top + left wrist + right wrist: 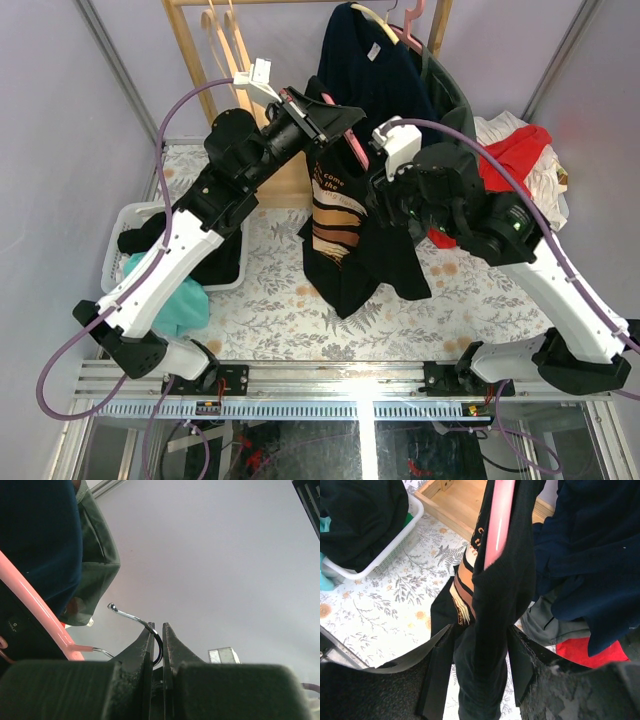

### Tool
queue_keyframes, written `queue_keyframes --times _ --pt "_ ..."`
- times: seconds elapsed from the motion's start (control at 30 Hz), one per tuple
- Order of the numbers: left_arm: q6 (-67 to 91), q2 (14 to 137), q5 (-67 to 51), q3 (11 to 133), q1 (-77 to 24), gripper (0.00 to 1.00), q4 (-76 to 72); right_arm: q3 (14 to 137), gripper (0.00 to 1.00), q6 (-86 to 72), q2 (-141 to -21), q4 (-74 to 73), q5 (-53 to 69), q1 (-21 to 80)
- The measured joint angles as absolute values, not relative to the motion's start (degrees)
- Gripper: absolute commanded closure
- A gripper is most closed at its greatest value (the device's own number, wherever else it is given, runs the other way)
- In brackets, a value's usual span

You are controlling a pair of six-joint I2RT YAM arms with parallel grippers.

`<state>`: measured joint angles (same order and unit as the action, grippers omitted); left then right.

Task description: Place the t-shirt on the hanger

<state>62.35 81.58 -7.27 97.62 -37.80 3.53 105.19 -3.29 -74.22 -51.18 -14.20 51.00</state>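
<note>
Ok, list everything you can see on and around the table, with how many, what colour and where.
t-shirt: one, black with tan print, draped on the hanger mid-table
hanger: one, pink, inside the t-shirt
navy t-shirt: one, navy, hanging on the rack
olive garment: one, dark green, behind the navy t-shirt
red garment: one, red, heaped far right
basket: one, white, left, holding black clothes
teal garment: one, teal, beside the basket
pale hangers: at least two, cream, on the rack
rack: one, wooden, far edge
table: one, floral cover
left hand: one, black, shut on the hanger's hook
right hand: one, black, part open around the t-shirt
</note>
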Motion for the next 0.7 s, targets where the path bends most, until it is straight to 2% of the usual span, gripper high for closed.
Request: queue_keyframes --times 0.1,0.23,0.3,0.43,0.63,0.67,0.7 --pt "62.37 81.8 -7.27 97.8 -37.71 1.0 3.51 104.03 0.5 -2.7 -75.11 -49.87 -14.87 51.05" --pt "62.65 81.95 -7.27 97.82 -37.43 1.0 3.51 102.3 0.61 -1.61 -75.57 -47.92 -16.64 51.16" --pt "62.81 82.08 -7.27 97.82 -37.43 1.0 3.51 101.97 0.7 -1.06 -75.68 -46.98 -17.28 51.2" --pt "62.98 82.89 -7.25 98.91 -37.26 1.0 3.62 101.97 0.98 -0.38 -75.7 -45.91 -19.07 51.27" --pt "62.83 84.03 -7.33 101.56 -37.17 0.99 4.6 102.96 1.0 0.01 -75.4 -45.84 -20.36 51.27" --pt "62.85 84.2 -7.51 102.02 -37.19 0.95 4.6 103.66 1.0 0.01 -75.4 -46.26 -20.34 51.27" --pt "62.87 84.29 -7.68 102.52 -37.19 0.87 4.71 104.49 1.0 0.01 -75.42 -46.83 -20.25 51.27"
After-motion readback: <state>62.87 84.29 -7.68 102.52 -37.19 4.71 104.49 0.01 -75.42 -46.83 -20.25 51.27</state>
